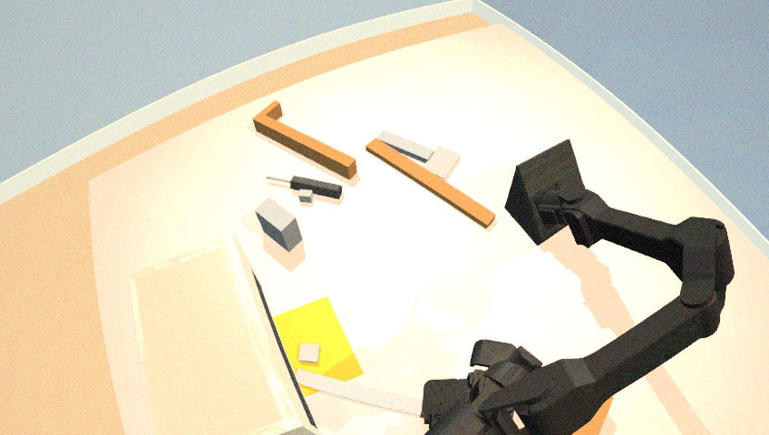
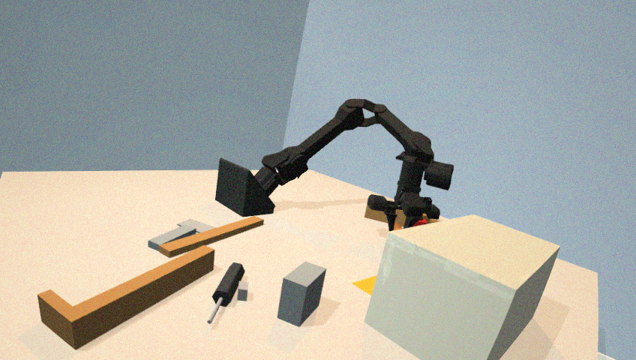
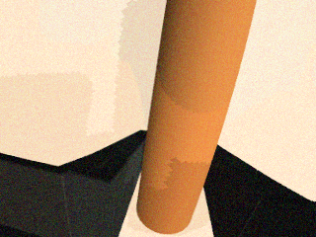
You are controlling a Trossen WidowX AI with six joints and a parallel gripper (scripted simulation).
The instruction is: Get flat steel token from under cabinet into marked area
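The small flat grey token lies on the yellow marked area, just in front of the pale cabinet. It touches nothing that I can see. My gripper is low at the table's near edge, right of the marked area, and shut on an orange round rod. A pale flat strip lies across the marked area's near corner, close below the token; its right end is hidden behind my gripper.
An orange L-shaped bar, a straight orange bar, a flat grey piece, a black-handled tool, a small grey cube and a grey block lie beyond. The arm's base stands far right.
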